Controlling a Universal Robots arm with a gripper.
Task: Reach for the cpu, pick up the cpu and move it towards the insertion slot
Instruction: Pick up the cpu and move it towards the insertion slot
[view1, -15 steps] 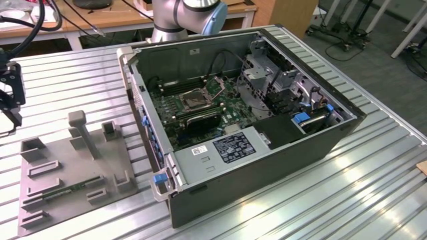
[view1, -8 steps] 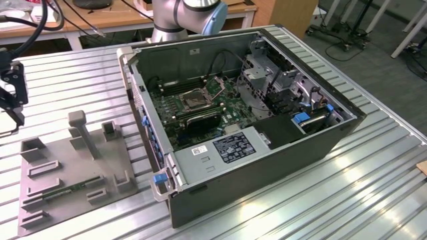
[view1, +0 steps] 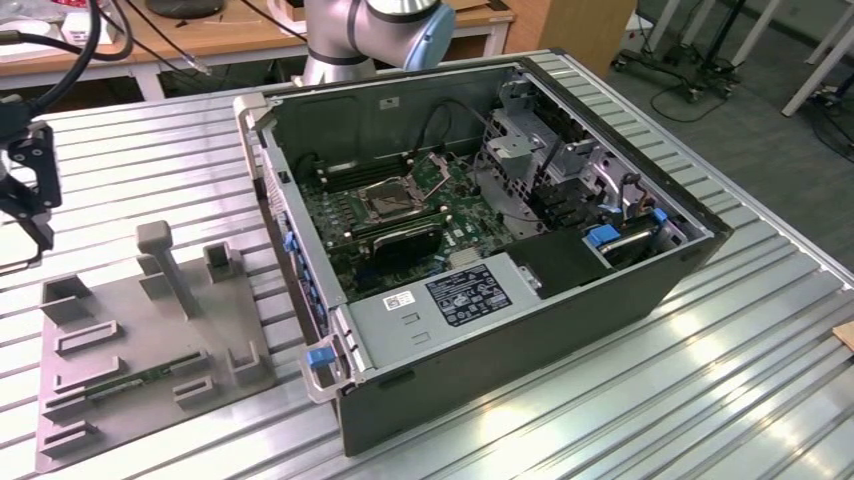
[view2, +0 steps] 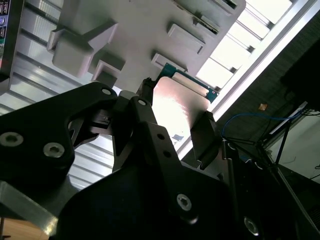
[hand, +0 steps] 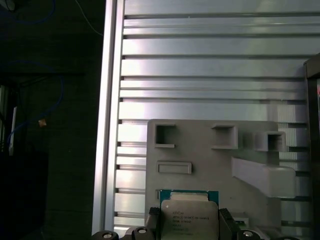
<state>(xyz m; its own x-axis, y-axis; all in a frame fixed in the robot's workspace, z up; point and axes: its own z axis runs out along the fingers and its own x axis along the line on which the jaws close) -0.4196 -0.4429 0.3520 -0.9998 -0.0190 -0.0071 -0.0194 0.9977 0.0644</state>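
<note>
Now grips the cpu (hand: 188, 216) by two opposite edges, with the hand (view2: 175, 117) closed onto it, likely to spare the pale lid and underside. Holds it raised clear of the grey fixture (view1: 134, 345) at the exterior view's left, well apart from the insertion slot (view1: 391, 200) inside the open case (view1: 534, 330). Reads as a firm grip in both wrist views; locates the slot through the exterior view.

The cpu (hand: 188, 216), a thin square chip with a pale silvery lid and green rim, sits clamped at two opposite edges in the claw (hand: 188, 227), above the grey holder (hand: 200, 150). The insertion slot (view1: 391, 200), a shiny metal frame around a dark centre, lies on the green board (view1: 461, 215), well apart.
</note>
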